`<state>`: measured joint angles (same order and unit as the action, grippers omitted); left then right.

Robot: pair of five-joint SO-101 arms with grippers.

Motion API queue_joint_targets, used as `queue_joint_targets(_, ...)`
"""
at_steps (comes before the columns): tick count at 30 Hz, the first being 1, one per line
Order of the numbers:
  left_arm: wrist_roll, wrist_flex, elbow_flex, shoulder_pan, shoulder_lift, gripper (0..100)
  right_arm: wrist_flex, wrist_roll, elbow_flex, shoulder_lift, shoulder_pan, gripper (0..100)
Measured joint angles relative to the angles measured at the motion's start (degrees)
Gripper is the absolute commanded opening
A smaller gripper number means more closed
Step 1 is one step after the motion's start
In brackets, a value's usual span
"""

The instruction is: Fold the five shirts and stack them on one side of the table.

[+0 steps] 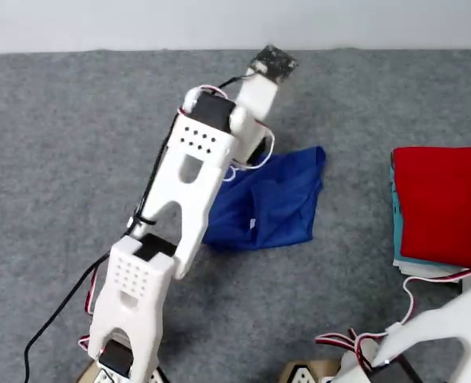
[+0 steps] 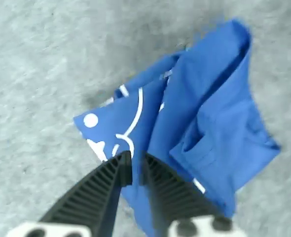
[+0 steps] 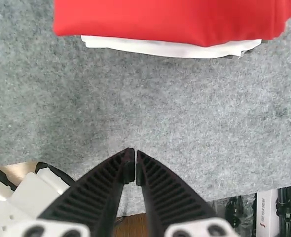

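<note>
the left tool, its jaws almost together, hangs over the crumpled blue shirt in the middle of the grey felt table; the right tool is closed and empty near the red-topped stack; a white wall stands behind

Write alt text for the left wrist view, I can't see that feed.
A rumpled blue shirt with white print lies on the grey table, one part folded over another. The left tool is over its printed part; whether it grips cloth is unclear.
</note>
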<state>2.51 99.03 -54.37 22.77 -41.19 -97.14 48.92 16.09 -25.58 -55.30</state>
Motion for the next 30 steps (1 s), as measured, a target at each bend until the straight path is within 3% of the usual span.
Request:
queue_joint_targets(7,1.9,0.0,3.2,2.6,-9.2,1,0.0,0.0,0.0,0.0,-0.1,0.9)
queue_joint_targets(20,2.5,0.0,1.1,21.9,-6.1,1,0.0,0.0,0.0,0.0,-1.7,1.1)
queue_joint_targets(24,2.5,0.0,1.1,19.8,-4.2,1,0.0,0.0,0.0,0.0,-2.1,1.1)
queue_joint_targets(30,2.5,0.0,1.1,8.8,-4.1,1,0.0,0.0,0.0,0.0,-1.9,1.2)
